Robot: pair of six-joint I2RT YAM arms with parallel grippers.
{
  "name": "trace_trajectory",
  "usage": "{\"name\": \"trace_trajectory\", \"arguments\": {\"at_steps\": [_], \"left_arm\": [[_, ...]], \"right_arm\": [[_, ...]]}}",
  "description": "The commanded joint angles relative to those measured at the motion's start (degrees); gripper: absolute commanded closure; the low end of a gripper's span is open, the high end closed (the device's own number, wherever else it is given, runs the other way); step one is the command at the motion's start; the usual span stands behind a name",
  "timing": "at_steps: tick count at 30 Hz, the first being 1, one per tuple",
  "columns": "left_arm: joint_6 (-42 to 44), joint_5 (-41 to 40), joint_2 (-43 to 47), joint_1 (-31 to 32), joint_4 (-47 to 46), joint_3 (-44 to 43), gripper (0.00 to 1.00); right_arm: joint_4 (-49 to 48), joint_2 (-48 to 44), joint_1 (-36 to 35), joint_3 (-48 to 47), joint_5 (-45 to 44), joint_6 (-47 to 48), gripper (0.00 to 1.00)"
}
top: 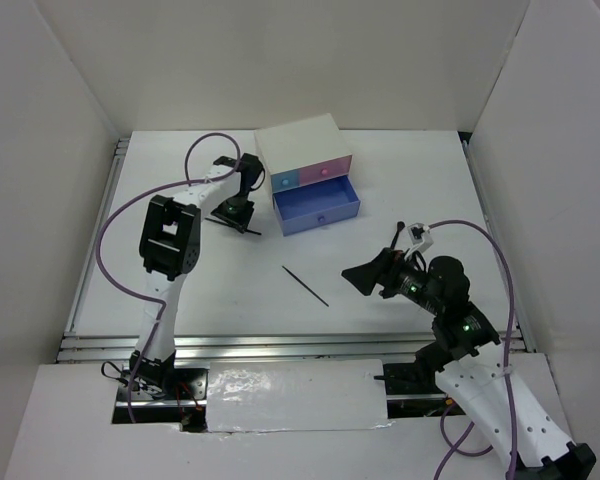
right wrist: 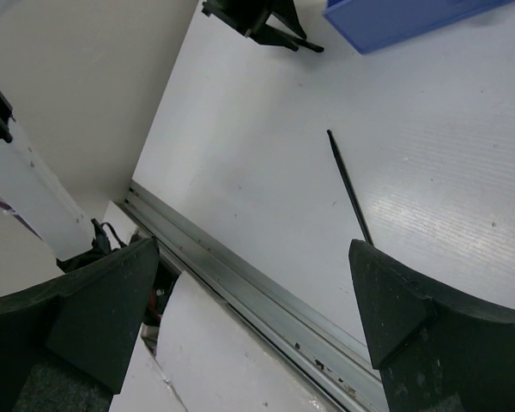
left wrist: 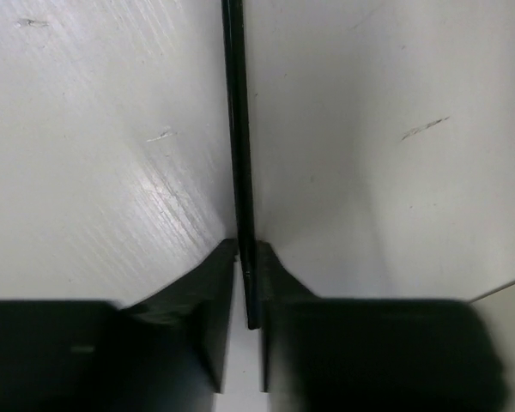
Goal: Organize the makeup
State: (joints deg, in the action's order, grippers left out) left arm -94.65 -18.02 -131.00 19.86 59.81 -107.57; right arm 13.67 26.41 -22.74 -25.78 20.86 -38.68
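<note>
A thin black stick (left wrist: pixel 239 154) lies on the white table, and my left gripper (left wrist: pixel 247 249) is shut on its near end. In the top view this gripper (top: pixel 240 215) is down at the table just left of the open blue drawer (top: pixel 317 208), with the stick (top: pixel 253 231) poking out to the right. A second thin black stick (top: pixel 306 285) lies loose mid-table; it also shows in the right wrist view (right wrist: pixel 348 184). My right gripper (top: pixel 365 275) is open and empty, hovering right of that stick, its jaws (right wrist: pixel 251 249) wide apart. No compacts or red-brown pencils are in view.
The white box (top: pixel 300 145) with a blue and a pink drawer stands at the back centre, its lower blue drawer (right wrist: pixel 403 17) pulled out. A metal rail (right wrist: pixel 266 296) runs along the table's near edge. White walls close in both sides.
</note>
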Motion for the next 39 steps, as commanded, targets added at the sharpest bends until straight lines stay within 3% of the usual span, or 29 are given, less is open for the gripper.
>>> {"name": "trace_trajectory", "arguments": {"at_steps": [1, 6, 7, 9, 14, 29, 32, 39], "left_arm": [[-0.9, 4.1, -5.6, 0.4, -2.6, 4.0, 0.78], [-0.7, 4.0, -3.8, 0.4, -3.8, 6.4, 0.87], [-0.2, 4.0, -2.8, 0.4, -5.3, 8.0, 0.94], [0.5, 4.2, -1.4, 0.4, -7.4, 10.1, 1.00], [5.1, 3.4, 5.6, 0.6, -14.0, 16.2, 1.00], [14.3, -14.4, 26.6, 5.8, -14.3, 21.0, 1.00], [21.9, -14.5, 29.2, 6.9, -21.5, 23.4, 1.00], [50.6, -15.6, 33.5, 12.3, -37.8, 22.9, 1.00]], "right_arm": [[1.0, -2.0, -0.5, -0.4, -1.3, 0.1, 0.00], [2.1, -3.2, -0.6, -0.7, -1.4, 0.4, 0.00], [2.1, -3.3, -0.5, -0.7, -1.4, 0.4, 0.00], [2.1, -3.5, -0.5, -0.6, -1.2, 0.3, 0.00], [1.4, -3.7, -0.5, -0.2, 0.1, 0.3, 0.00], [2.6, -3.0, -0.5, -1.8, -1.4, 1.4, 0.00], [3.3, -2.9, -0.5, -2.2, -2.1, 1.8, 0.00], [6.0, -3.2, -0.5, -4.4, -4.2, 3.5, 0.00]]}}
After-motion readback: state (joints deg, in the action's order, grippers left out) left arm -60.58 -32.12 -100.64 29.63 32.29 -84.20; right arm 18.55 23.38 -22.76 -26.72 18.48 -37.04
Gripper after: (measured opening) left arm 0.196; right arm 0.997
